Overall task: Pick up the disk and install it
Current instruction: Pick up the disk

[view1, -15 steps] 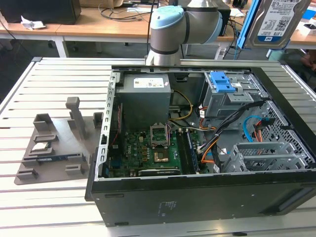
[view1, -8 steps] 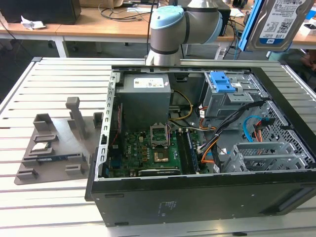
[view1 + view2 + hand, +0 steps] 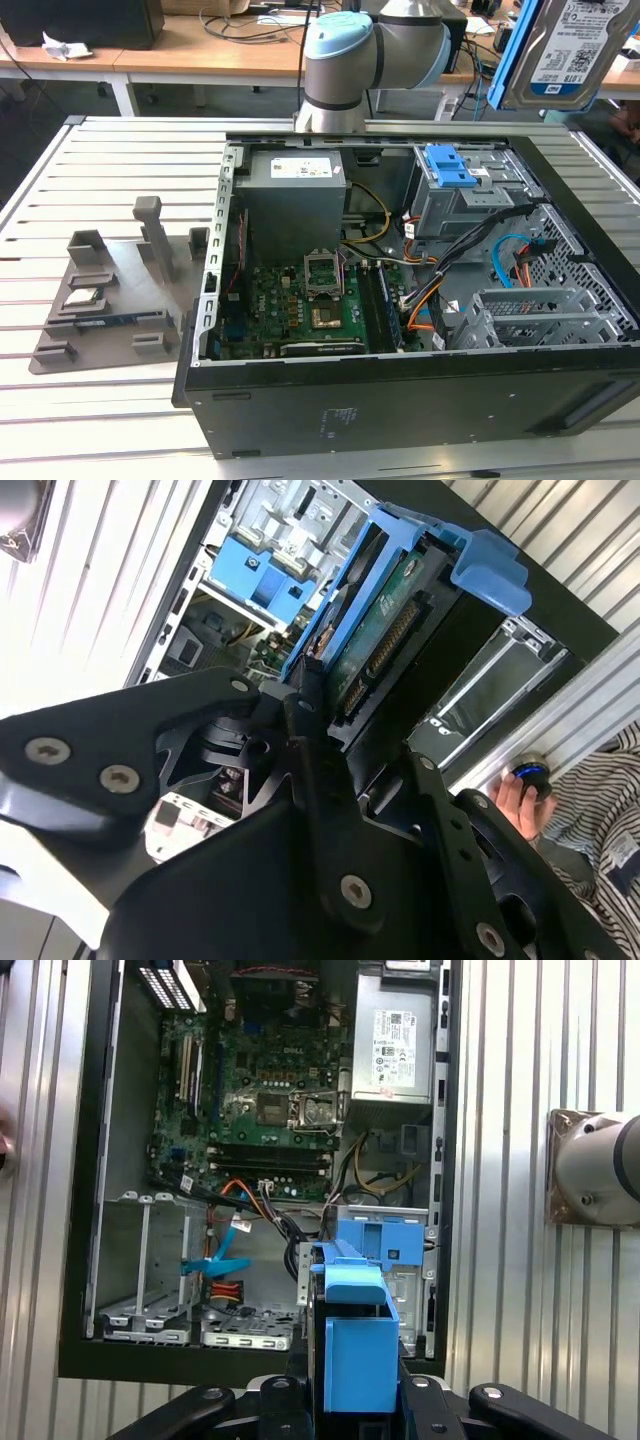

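- Clenched the jaws of the gripper (image 3: 357, 732) on the disk (image 3: 385, 630), with a black finger (image 3: 305, 750) pressed to each flat side.
- Held the disk edge-on between the jaws in the second wrist view, with its green circuit board bared and its blue carrier (image 3: 355, 1345) wrapped round the rim.
- Carried it high in the air, touching nothing else, with the label side turned to the exterior view.
- Hung well above the open case (image 3: 75, 1260), which lay straight beyond the jaws in the first wrist view.
- Faced, nearest beyond the jaws, the blue latch (image 3: 385, 1240) on the drive cage, apart from it.
- Looked past that to the motherboard (image 3: 250, 1090) and the power supply (image 3: 395, 1040), farther from the jaws inside the case.
- Caught a person's hand (image 3: 512, 798) and striped sleeve (image 3: 600, 810) off to one side of the jaws, outside the case wall.
- Left the grey fixture (image 3: 100, 300) far from the jaws on the slatted table (image 3: 100, 160).
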Tool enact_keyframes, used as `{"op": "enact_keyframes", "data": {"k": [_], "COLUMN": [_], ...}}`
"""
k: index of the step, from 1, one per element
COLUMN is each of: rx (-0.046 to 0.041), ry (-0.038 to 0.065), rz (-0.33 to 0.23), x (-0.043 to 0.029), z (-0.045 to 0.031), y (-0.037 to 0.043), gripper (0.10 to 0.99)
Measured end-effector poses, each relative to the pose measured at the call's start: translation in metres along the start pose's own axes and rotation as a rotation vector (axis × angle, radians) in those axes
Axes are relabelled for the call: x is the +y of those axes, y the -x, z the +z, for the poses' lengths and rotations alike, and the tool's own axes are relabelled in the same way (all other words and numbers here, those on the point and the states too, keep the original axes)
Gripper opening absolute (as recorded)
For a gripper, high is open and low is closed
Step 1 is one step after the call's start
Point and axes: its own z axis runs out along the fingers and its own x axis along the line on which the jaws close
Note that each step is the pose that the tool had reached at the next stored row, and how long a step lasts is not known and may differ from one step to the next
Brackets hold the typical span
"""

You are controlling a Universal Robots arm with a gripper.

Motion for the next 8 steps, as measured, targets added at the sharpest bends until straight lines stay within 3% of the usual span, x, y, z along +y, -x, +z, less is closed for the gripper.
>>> {"op": "enact_keyframes", "data": {"k": [8], "rx": [0.0000], "ry": [0.000], "rz": [0.000], "x": [0.0007], "z": [0.0003], "y": [-0.0105], "gripper": [0.369]}}
